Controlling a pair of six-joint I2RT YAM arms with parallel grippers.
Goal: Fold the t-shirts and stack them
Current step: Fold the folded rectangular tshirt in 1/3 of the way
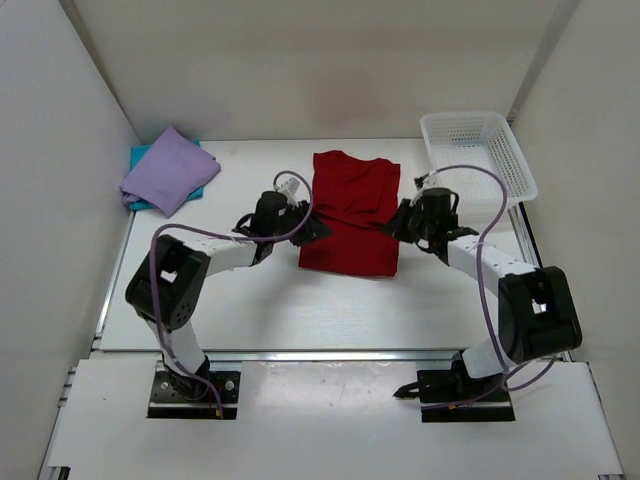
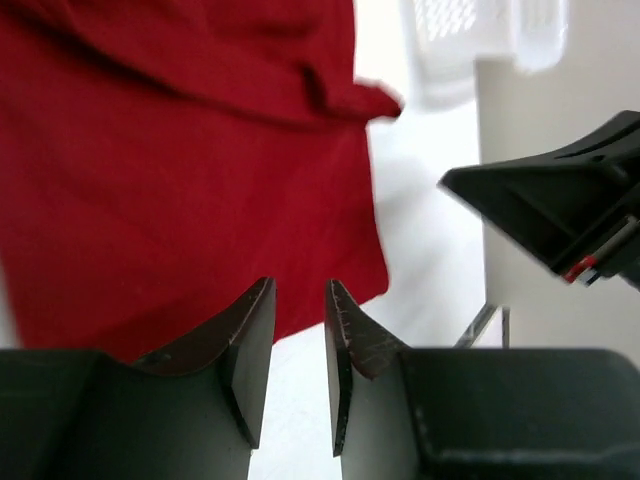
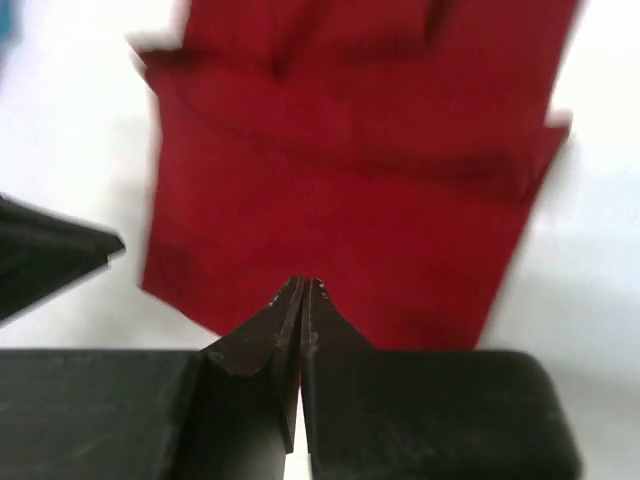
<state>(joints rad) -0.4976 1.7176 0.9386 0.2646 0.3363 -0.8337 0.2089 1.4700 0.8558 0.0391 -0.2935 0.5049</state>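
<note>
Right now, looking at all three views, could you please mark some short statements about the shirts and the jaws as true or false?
1. The dark red t-shirt lies in the middle of the table. True.
2. The lavender t-shirt lies in the white basket. False: it rests on the teal t-shirt at the far left; the basket looks empty.
3. The right gripper has its jaws wide open. False: they are shut.
4. The left gripper has its jaws slightly apart, with nothing between them. True.

Black-white arms (image 1: 210,252), purple cables (image 1: 483,290), black claws (image 2: 300,290) (image 3: 302,284)
</note>
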